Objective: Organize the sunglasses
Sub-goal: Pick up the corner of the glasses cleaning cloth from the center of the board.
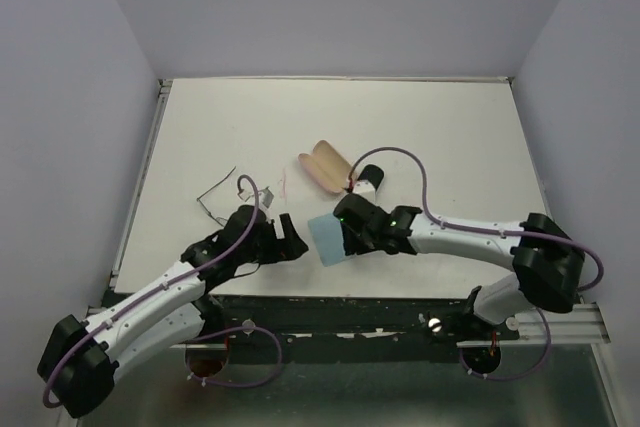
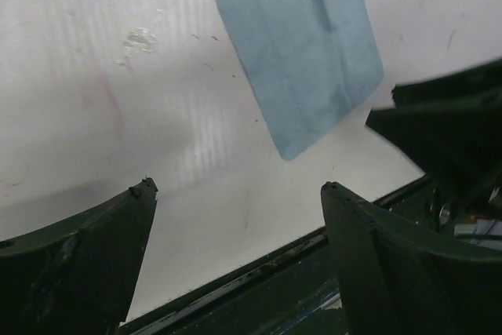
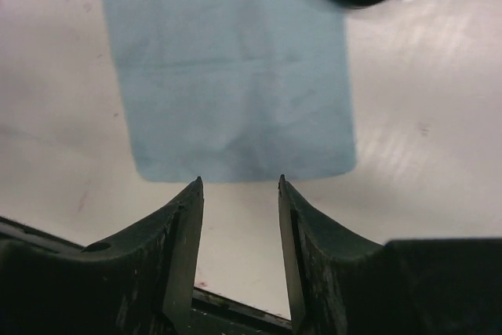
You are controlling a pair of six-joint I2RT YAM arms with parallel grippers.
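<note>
No orange-yellow sunglasses show in any view. A light-blue cloth (image 1: pixel 326 241) lies flat near the table's front edge, between my two grippers. My left gripper (image 1: pixel 290 237) is open and empty just left of it. In the left wrist view its fingers (image 2: pixel 133 217) stand wide apart over bare table and the front edge, with the cloth (image 2: pixel 302 52) ahead. My right gripper (image 1: pixel 346 231) is open at the cloth's right side. In the right wrist view the right gripper (image 3: pixel 239 183) has its tips just short of the cloth's near edge (image 3: pixel 235 76) and holds nothing.
An open peach-pink case (image 1: pixel 322 165) lies at mid table. A black case sits right behind my right arm. A thin dark wire frame (image 1: pixel 215 192) lies at the left. The table's front rail (image 2: pixel 259 268) runs under my left gripper.
</note>
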